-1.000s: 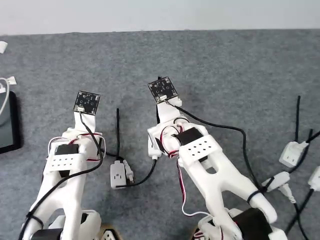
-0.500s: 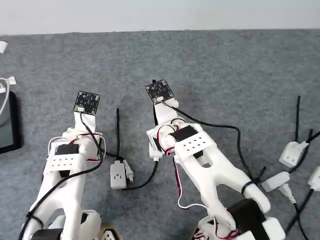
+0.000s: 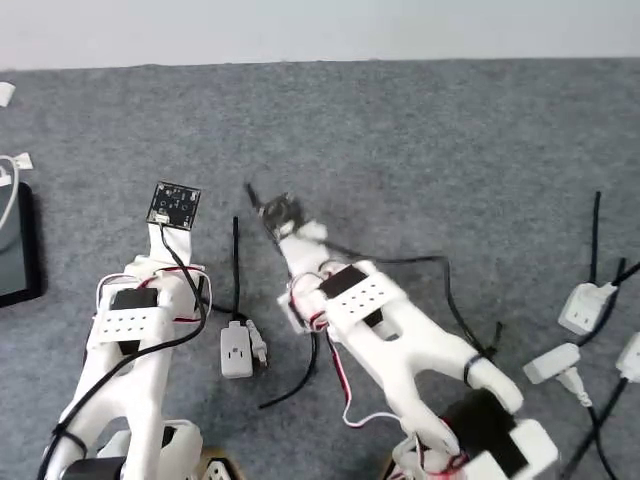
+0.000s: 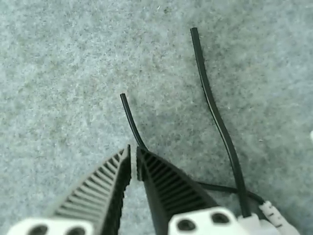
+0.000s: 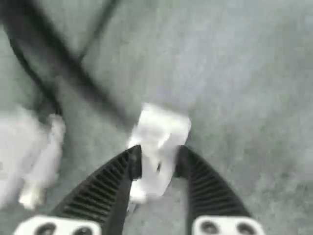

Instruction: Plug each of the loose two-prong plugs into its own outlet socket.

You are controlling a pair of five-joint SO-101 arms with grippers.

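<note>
Right wrist view: right gripper opening around a white socket block.
In the high view another socket lies on the carpet, near that gripper at about its 8 o'clock. My judgement: once the plug is gripped, square the prongs to the slots first, then push straight and slowly. The loose socket will likely slide, so the left gripper, jaws almost closed with only a slit, would do well to pin it.

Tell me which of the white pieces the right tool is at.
The white socket block between the right tool's opening jaws in the right wrist view. The other white pieces lie on the carpet.
</note>
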